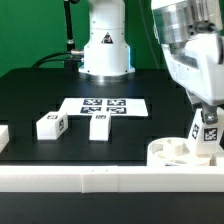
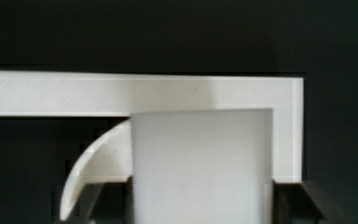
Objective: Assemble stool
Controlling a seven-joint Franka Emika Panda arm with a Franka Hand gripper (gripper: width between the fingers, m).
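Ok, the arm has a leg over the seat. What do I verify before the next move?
1. Grip: the pincer is shut on the held leg, with fingers on both sides. Ok.
2. The held leg is upright. Ok in the exterior view.
3. The held leg is above the seat disc. Ok.
4. The leg's end is lined up with a socket. Cannot tell, it is hidden.
5. The seat disc is braced against the border rail. Cannot tell.
6. The loose leg and the second loose leg lie well away from the seat. Ok.
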